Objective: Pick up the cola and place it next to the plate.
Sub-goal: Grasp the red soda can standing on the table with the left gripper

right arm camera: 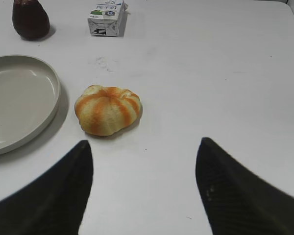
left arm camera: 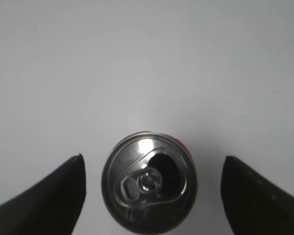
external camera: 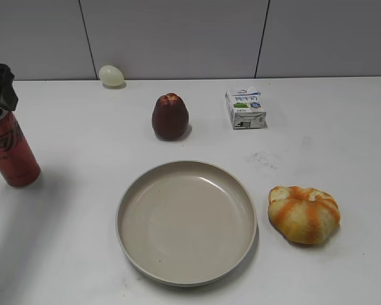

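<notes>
At the worktop's left edge stands the cola [external camera: 11, 154], upright, well apart from the plate [external camera: 185, 273] near the front edge. Directly above it hangs the left gripper [left arm camera: 152, 196] — jaws spread wide, holding nothing, straddling the can for a grasp. Right gripper [right arm camera: 144, 188] gapes empty.

Below my black left gripper [left arm camera: 152, 196] I see the cola [external camera: 11, 154], red with black script and a silver top. Ahead of my black right gripper [right arm camera: 144, 188] I see a yellow bun [right arm camera: 108, 109] striped orange, left of it the plain beige plate [right arm camera: 20, 98], beyond them a dark red fruit [right arm camera: 30, 18] and a white-and-blue carton [right arm camera: 107, 18].
</notes>
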`<state>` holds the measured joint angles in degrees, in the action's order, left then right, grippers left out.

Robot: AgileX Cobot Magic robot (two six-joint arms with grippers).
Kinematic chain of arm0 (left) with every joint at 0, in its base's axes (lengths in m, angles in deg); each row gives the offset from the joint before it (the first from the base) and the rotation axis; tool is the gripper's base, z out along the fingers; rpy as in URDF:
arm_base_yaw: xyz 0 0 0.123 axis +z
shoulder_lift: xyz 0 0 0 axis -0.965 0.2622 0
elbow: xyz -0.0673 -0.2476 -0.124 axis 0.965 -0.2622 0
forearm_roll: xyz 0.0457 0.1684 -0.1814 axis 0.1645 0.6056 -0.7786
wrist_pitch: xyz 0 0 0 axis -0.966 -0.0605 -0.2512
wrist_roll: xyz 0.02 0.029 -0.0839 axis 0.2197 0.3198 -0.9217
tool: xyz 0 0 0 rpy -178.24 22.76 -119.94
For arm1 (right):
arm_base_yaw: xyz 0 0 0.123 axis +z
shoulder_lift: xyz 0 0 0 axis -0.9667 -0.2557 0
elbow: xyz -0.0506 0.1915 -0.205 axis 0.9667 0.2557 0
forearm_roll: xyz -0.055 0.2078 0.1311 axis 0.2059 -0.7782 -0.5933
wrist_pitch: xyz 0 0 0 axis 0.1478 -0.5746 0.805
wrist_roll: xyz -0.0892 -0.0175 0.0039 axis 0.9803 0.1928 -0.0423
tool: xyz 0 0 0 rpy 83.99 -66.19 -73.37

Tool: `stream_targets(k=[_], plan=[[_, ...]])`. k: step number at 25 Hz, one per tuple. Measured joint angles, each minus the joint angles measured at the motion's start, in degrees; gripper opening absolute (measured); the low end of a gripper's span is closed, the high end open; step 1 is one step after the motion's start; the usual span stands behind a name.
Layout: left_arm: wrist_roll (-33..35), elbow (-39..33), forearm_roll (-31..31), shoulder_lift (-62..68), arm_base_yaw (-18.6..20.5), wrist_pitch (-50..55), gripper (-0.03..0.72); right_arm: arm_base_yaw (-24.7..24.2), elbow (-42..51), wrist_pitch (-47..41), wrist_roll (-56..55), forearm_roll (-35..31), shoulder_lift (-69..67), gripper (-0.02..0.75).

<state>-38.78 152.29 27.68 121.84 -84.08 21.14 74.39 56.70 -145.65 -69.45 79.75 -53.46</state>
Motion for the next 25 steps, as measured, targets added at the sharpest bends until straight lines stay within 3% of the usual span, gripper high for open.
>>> stream_targets(k=[15, 21, 25], plan=[[0.0, 0.0, 1.6, 6.71, 0.46, -2.28, 0.639, 0.0, 0.0, 0.0, 0.0, 0.0, 0.0, 0.531], [0.0, 0.16, 0.6, 6.73, 0.57, -2.75, 0.521, 0.0, 0.0, 0.0, 0.0, 0.0, 0.0, 0.531], [0.0, 0.16, 0.53, 5.61, 0.3, -1.54, 0.513, 0.0, 0.0, 0.0, 0.0, 0.0, 0.0, 0.531]])
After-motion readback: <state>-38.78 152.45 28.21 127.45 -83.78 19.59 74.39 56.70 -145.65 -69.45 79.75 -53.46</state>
